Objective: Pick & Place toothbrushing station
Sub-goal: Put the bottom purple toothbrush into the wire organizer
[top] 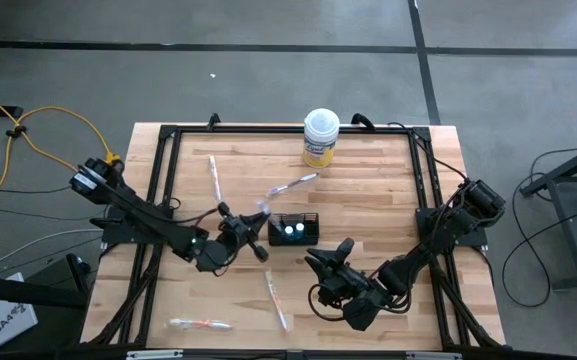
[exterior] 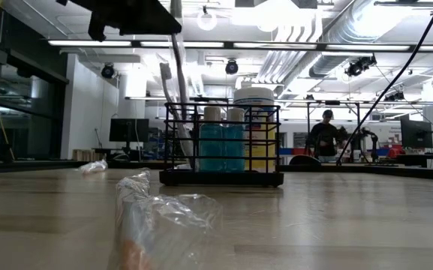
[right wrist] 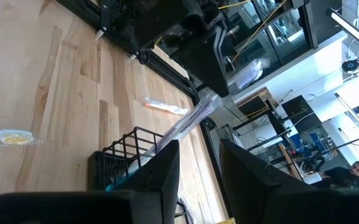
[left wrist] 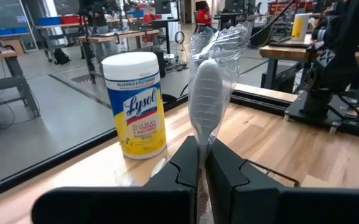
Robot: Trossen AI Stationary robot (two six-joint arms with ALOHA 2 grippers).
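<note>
The black wire-mesh holder [top: 294,229] stands mid-table with two teal, white-capped tubes [exterior: 222,146] upright inside. My left gripper [top: 252,238], just left of the holder, is shut on a clear-wrapped pale toothbrush [left wrist: 205,93]. In the low view that toothbrush [exterior: 177,90] hangs nearly upright at the holder's [exterior: 222,180] left end; whether its lower end is inside, I cannot tell. My right gripper [top: 328,260] stands open on the holder's near right side, nothing between its fingers [right wrist: 167,168]. My left gripper pinches the wrapped toothbrush between its two shut fingers, on the neck just under the brush head [left wrist: 200,138]. The head and the crumpled wrapper end stick out past the fingertips. The brush is lifted clear of the table, and its long part slants down toward the holder [right wrist: 185,124].
A yellow, white-lidded round tub [top: 320,137] stands at the far edge. Other wrapped toothbrushes lie flat on the table: far left [top: 214,180], far middle [top: 294,185], near middle [top: 276,298] and near left [top: 200,323]. A black frame rail [top: 164,180] borders the tabletop.
</note>
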